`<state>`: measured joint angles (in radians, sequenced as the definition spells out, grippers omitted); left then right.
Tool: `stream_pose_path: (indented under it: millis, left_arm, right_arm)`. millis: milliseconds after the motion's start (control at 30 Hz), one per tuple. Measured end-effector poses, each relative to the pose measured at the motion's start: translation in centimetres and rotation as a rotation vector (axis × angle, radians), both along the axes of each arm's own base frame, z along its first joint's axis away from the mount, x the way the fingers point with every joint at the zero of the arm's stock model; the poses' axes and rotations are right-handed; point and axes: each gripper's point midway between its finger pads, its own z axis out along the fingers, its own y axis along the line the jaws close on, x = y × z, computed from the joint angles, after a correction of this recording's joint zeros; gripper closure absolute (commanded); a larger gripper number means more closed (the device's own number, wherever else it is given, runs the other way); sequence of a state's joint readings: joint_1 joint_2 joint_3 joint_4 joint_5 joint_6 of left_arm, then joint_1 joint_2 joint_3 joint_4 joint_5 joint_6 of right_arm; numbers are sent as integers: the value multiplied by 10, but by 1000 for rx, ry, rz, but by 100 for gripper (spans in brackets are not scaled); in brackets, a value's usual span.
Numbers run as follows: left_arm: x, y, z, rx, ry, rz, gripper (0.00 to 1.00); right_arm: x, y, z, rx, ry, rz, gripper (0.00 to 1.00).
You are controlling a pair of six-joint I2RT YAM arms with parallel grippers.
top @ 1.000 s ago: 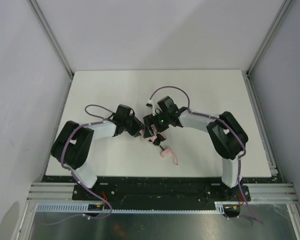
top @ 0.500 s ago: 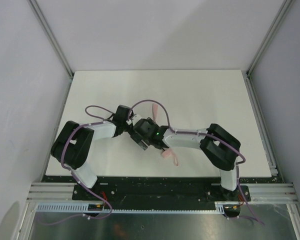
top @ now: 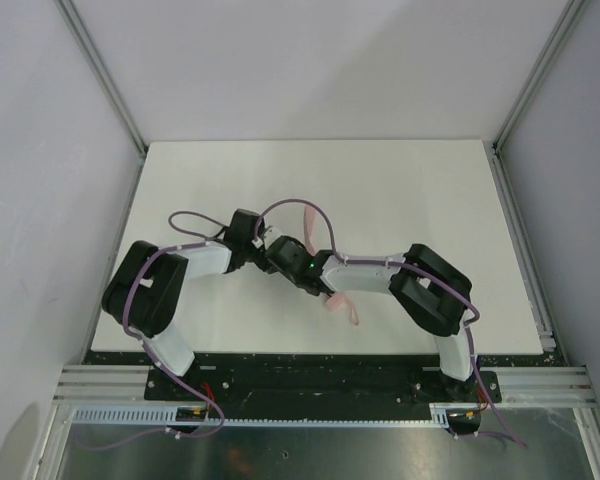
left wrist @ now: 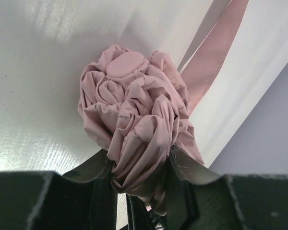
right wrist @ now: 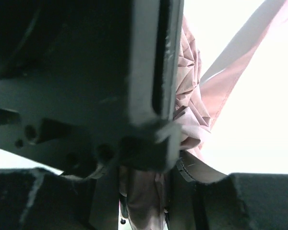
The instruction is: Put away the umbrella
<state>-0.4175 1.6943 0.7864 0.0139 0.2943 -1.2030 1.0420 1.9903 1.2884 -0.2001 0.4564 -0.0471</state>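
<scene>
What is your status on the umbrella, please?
Left pincer shut on umbrella. Right pincer shut on it too. Strap trailing loose. No obstruction seen.

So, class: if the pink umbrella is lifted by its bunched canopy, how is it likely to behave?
The umbrella will probably squash rather than resist, since its fabric sits in loose crumpled folds between the jaws. Its strap is unfastened and trails away from the bundle, so it will likely flop and drag.

top: high overhead, far, facing down on table (top: 410, 190) | wrists: very near | all share: umbrella (left wrist: 134, 105)
</scene>
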Motion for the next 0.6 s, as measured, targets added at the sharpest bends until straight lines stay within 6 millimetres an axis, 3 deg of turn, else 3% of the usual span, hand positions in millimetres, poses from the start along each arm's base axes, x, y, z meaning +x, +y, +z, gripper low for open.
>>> stream_pose_path:
  millis: [133,300,467,600]
  left_arm:
    - [5,3,1,20,-15,15,41]
    - [8,14,1,69,-45,18,13]
    - [13,18,5,78,-68,31,10]
    - [9,16,5,74,-65,2,15]
  right_arm:
    - [5,2,-2,50,88,55,100]
    - [10,6,-1,190,245,145,100]
    - [5,9,2,321,390,250,100]
    - [6,4,3,413,485,281,100]
